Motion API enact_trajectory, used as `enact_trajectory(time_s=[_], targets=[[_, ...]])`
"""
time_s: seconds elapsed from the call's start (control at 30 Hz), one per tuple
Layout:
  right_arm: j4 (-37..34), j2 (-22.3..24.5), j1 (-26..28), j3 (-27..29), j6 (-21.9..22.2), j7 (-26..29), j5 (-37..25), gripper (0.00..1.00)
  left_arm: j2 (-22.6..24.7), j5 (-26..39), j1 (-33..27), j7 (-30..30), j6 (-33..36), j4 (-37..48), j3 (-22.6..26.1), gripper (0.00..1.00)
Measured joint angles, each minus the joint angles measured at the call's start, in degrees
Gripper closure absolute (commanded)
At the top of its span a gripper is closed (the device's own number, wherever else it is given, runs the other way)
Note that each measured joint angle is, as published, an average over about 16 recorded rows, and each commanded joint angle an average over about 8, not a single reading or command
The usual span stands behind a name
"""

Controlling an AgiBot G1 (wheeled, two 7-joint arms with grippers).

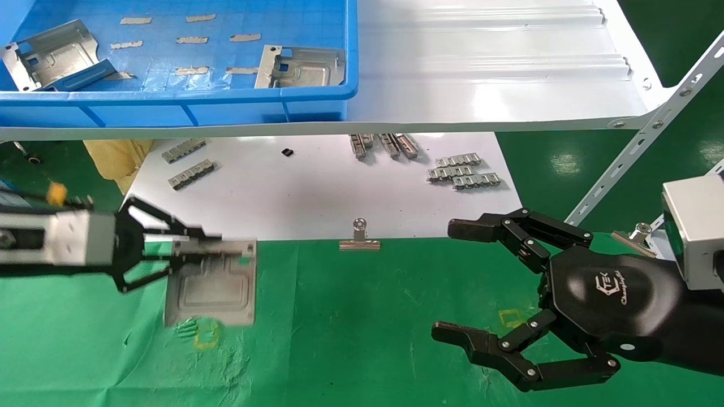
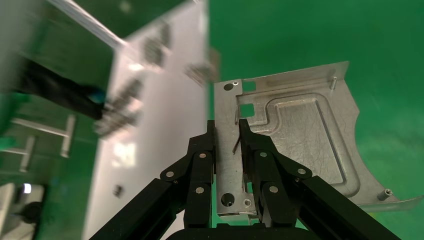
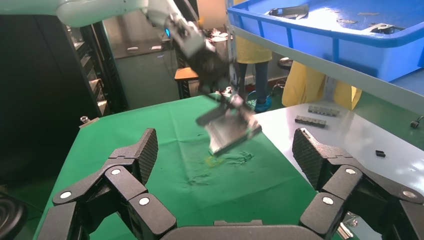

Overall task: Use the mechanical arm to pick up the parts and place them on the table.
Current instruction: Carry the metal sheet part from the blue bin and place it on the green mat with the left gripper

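Note:
My left gripper (image 1: pixel 195 240) is shut on the edge of a silver-grey metal plate (image 1: pixel 214 288) and holds it a little above the green table (image 1: pixel 362 328), over a yellow square mark (image 1: pixel 206 337). In the left wrist view the fingers (image 2: pixel 202 150) pinch the plate's tabbed edge (image 2: pixel 229 165), and the plate (image 2: pixel 300 135) spreads out beyond them. Two more plates (image 1: pixel 54 53) (image 1: pixel 300 66) lie in the blue bin (image 1: pixel 169 102) on the shelf. My right gripper (image 1: pixel 452 280) is open and empty over the table at the right. From its wrist view I see the held plate (image 3: pixel 231 129).
A white ribbed shelf (image 1: pixel 492 73) overhangs a white board (image 1: pixel 317 186) that carries chain-like link strips (image 1: pixel 464 170). A silver binder clip (image 1: pixel 360 237) sits at the board's front edge. A perforated metal strut (image 1: pixel 645 135) slants at the right.

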Motion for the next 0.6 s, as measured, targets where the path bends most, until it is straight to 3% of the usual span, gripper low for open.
enact_trajectory(time_s=[0.17, 0.2, 0.43, 0.47, 0.6], targets=[[0.0, 0.0, 0.0, 0.0, 0.0, 0.0, 0.0, 0.0, 1.9, 3.5, 0.3, 6.8, -0.3, 5.2, 2.4, 0.99], [0.0, 0.0, 0.0, 0.0, 0.0, 0.0, 0.0, 0.0, 2.3, 4.0, 0.4, 7.8, -0.3, 6.2, 2.8, 0.94], [0.0, 0.0, 0.0, 0.0, 0.0, 0.0, 0.0, 0.0, 4.5, 6.2, 0.6, 12.2, -0.7, 12.2, 4.6, 0.09], [0.0, 0.0, 0.0, 0.0, 0.0, 0.0, 0.0, 0.0, 4.8, 6.3, 0.6, 12.6, -0.8, 12.9, 4.8, 0.02], [0.0, 0.0, 0.0, 0.0, 0.0, 0.0, 0.0, 0.0, 5.7, 6.7, 0.4, 14.1, -1.0, 15.5, 5.2, 0.0]])
